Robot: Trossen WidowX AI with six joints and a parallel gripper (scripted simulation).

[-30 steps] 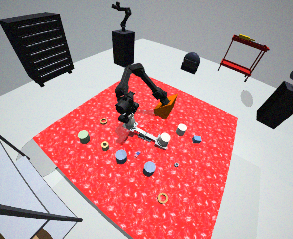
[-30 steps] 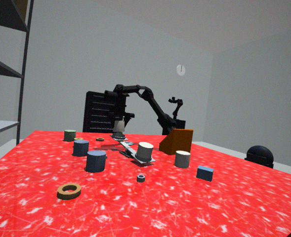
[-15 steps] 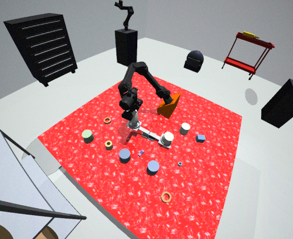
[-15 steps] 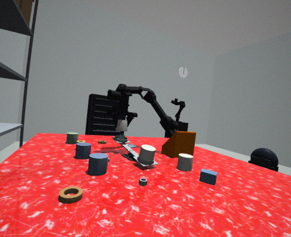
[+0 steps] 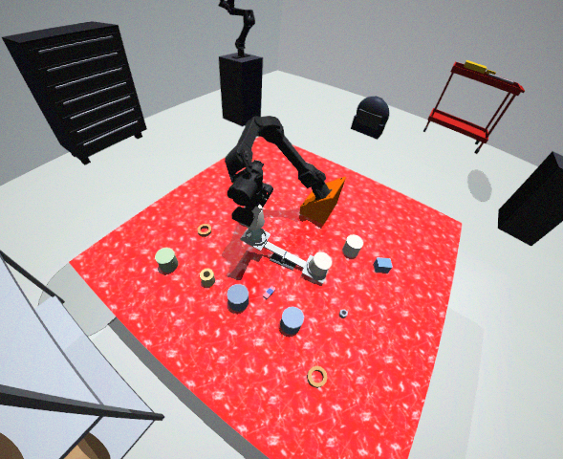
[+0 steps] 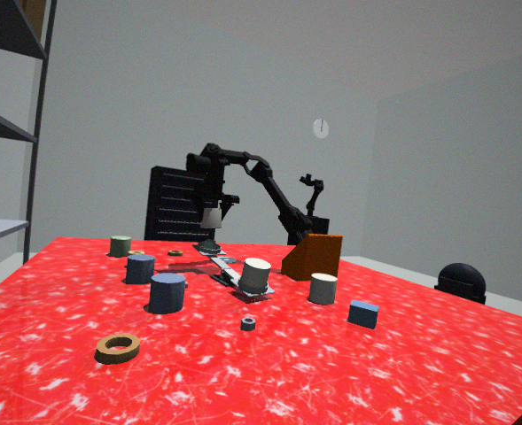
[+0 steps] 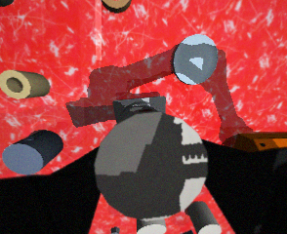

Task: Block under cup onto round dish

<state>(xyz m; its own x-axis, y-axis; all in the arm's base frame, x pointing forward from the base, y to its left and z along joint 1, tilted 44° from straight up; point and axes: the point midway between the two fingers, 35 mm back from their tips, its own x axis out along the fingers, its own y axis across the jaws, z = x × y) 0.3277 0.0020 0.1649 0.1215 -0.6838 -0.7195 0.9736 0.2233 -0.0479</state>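
My gripper [image 5: 256,211] [image 6: 213,208] [image 7: 146,141] is shut on a whitish cup [image 5: 258,218] [image 6: 211,218] [image 7: 129,146] and holds it raised above the far end of the balance [image 5: 293,258] [image 6: 229,270] [image 7: 159,103]. The other white cup [image 5: 319,265] [image 6: 255,274] [image 7: 151,228] stands on the near end, which is tilted down. On the far end's round seat a dark shape shows in shadow; I cannot tell whether it is the block. The pale blue round dish [image 6: 228,259] [image 7: 195,78] lies beside the far end, hidden in the top view, with no cup seen on it.
An orange wedge [image 5: 323,207] [image 6: 318,256] stands by the arm's base. Blue cylinders [image 5: 237,297] [image 5: 292,320] [image 6: 140,268] [image 6: 167,292], a green cylinder [image 5: 166,260] [image 6: 120,245], a white cylinder [image 5: 353,246] [image 6: 323,288] and a blue box [image 5: 383,265] [image 6: 362,313] stand around the balance.
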